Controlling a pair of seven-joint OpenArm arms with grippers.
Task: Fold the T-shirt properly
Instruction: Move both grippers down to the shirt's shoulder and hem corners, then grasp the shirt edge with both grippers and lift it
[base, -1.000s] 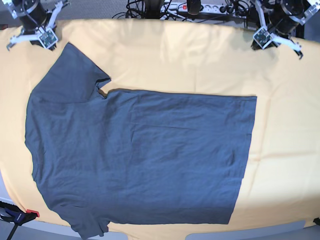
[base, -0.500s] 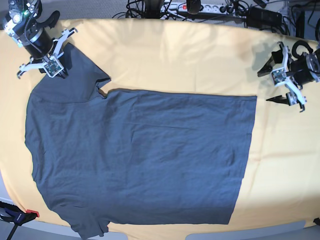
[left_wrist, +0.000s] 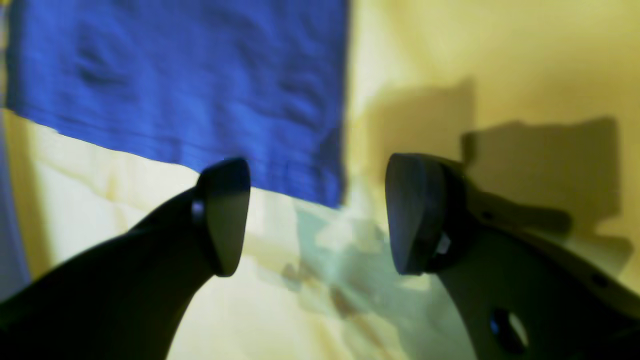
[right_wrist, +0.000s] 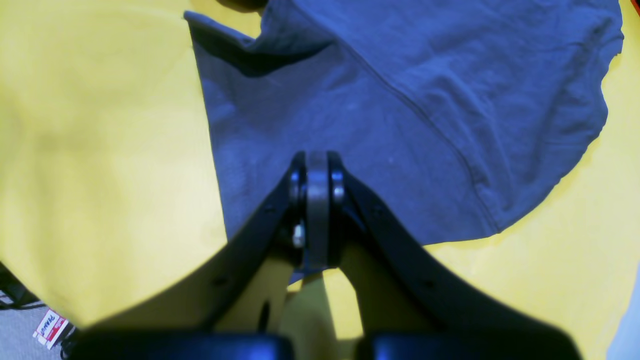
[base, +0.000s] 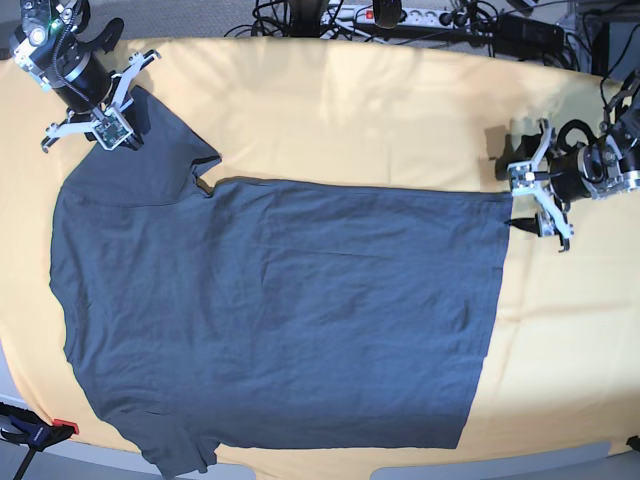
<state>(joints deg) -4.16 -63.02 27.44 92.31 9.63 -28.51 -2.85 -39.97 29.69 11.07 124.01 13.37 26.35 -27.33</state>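
Hovering above the far-left sleeve of the T-shirt (base: 270, 310), the right gripper (right_wrist: 317, 210) sits at the far-left corner of the base view with its fingers shut on nothing. Across the middle, the dark shirt lies spread flat on the yellow-orange tablecloth (base: 400, 110), sleeves to the left and hem to the right. At the right, the left gripper (left_wrist: 317, 215) is coming down toward the shirt's far hem corner, its fingers (left_wrist: 225, 215) spread apart and holding nothing.
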